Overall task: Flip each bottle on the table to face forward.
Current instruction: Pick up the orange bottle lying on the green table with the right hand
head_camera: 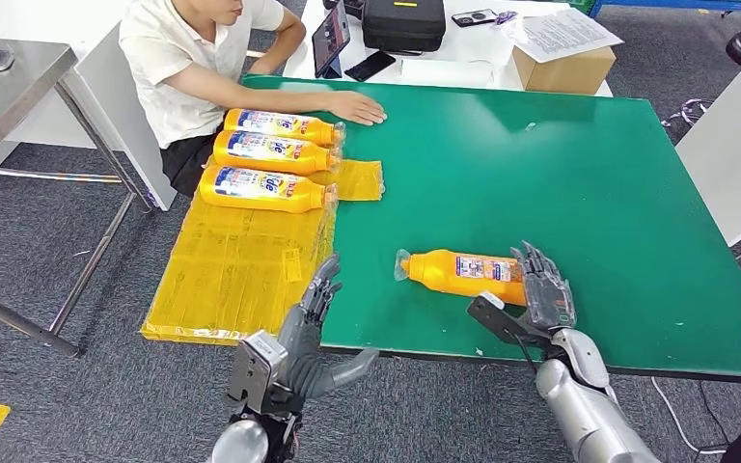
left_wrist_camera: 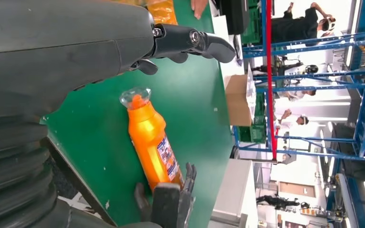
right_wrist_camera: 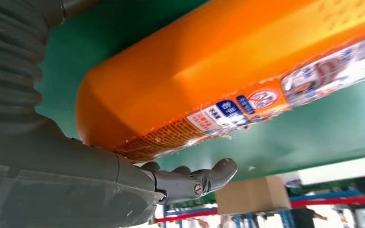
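one green desk (head_camera: 579,174). three orange bottles (head_camera: 265,154) on yellow sheet (head_camera: 232,270) at far left. one orange detergent bottle (head_camera: 458,271) near front edge: smooth, rigid plastic, likely slippery; grasp the broad body. right hand (head_camera: 543,289) cups its base. left hand (head_camera: 320,301) released, fingers apart.

The bench (head_camera: 579,174) has a green top. One orange bottle (head_camera: 461,270) lies on its side near the front edge, with its cap to the left. At the left edge a yellow sheet (head_camera: 241,265) lies flat on the green top. Three more orange bottles (head_camera: 265,154) lie side by side on this sheet, caps to the right. A person's hand (head_camera: 357,108) rests flat on the far left part of the bench.
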Robot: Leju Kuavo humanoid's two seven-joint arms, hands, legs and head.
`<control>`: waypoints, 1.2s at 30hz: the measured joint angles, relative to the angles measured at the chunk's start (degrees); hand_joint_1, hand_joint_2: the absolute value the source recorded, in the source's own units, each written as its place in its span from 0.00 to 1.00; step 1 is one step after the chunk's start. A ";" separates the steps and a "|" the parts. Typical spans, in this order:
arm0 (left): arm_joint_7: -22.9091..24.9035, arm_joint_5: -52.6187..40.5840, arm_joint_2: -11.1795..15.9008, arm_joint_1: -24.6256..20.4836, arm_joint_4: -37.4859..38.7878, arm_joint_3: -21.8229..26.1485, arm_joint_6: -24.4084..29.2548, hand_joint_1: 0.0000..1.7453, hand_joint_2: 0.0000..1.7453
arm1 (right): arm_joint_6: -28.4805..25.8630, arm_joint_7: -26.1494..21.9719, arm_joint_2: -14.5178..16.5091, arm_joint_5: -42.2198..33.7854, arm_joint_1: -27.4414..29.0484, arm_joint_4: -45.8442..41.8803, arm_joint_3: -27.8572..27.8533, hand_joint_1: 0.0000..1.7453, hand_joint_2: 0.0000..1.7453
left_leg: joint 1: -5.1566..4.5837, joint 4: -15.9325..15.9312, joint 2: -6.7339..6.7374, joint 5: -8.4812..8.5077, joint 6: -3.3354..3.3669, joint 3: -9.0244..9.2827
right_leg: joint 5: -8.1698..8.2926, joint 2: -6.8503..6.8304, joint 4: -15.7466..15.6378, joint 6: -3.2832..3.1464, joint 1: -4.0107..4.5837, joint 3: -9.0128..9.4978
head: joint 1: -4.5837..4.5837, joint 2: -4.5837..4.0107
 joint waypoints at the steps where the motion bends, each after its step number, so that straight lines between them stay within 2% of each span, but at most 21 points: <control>1: 0.03 0.01 0.00 0.02 0.01 -0.07 -0.03 0.00 1.00 | 0.21 0.42 -0.10 0.12 -0.28 0.33 0.17 0.00 1.00 | 0.00 0.00 0.00 0.00 0.00 0.00 | 0.00 0.00 0.00 0.00 0.00 0.00 | 0.00 0.00; 7: 0.20 0.01 0.00 0.05 0.05 -0.14 -0.07 0.00 1.00 | 0.54 1.45 -0.48 0.56 -0.96 1.59 0.75 0.00 1.00 | 0.00 0.00 0.01 -0.01 0.00 0.01 | 0.00 0.00 0.00 0.00 0.00 0.01 | 0.00 0.00; 16: 1.46 -0.22 -0.01 0.25 0.15 -0.19 -1.27 0.00 1.00 | 2.93 6.78 -0.77 4.40 -3.87 3.65 2.60 0.00 1.00 | 0.00 0.00 0.03 0.01 0.02 0.14 | 0.02 0.01 -0.01 0.01 0.00 0.12 | 0.00 0.00; 17: 1.58 -0.27 -0.02 0.23 0.16 -0.21 -1.42 0.00 1.00 | 3.55 6.95 -0.75 4.63 -4.29 3.95 2.86 0.07 1.00 | 0.00 0.00 0.04 0.01 0.02 0.15 | 0.03 0.02 -0.01 0.02 0.00 0.13 | 0.00 0.00; 18: 1.67 -0.33 -0.02 0.21 0.16 -0.23 -1.54 0.00 1.00 | 4.20 7.05 -0.74 4.76 -4.68 4.21 3.14 0.29 1.00 | 0.00 0.00 0.07 0.02 0.02 0.16 | 0.04 0.02 -0.01 0.03 0.00 0.14 | 0.00 0.00; 20: 1.78 -0.46 -0.02 0.19 0.16 -0.27 -1.79 0.00 1.00 | 5.59 7.09 -0.71 4.74 -5.28 4.70 3.62 0.78 1.00 | 0.00 0.00 0.10 0.02 0.03 0.20 | 0.05 0.03 -0.01 0.03 -0.01 0.16 | 0.00 0.00; 21: 1.81 -0.50 -0.02 0.18 0.16 -0.30 -1.91 0.00 1.00 | 6.25 7.08 -0.69 4.67 -5.52 4.91 3.83 0.97 1.00 | 0.00 0.00 0.12 0.02 0.03 0.22 | 0.05 0.03 -0.02 0.03 0.00 0.18 | 0.00 0.00; 22: 1.83 -0.51 -0.02 0.17 0.16 -0.31 -2.01 0.00 1.00 | 6.91 7.04 -0.69 4.54 -5.70 5.10 4.01 1.00 1.00 | 0.00 0.00 0.14 0.02 0.03 0.25 | 0.05 0.04 -0.02 0.03 0.00 0.19 | 0.01 0.00; 36: 2.10 0.18 -0.02 -0.21 0.42 -0.43 -3.19 0.00 1.00 | 14.99 0.58 -1.31 -2.06 -7.43 6.44 4.63 1.00 1.00 | 0.04 0.00 0.26 -0.05 -0.02 0.74 | 0.04 0.09 -0.05 0.00 0.05 0.53 | 0.01 0.00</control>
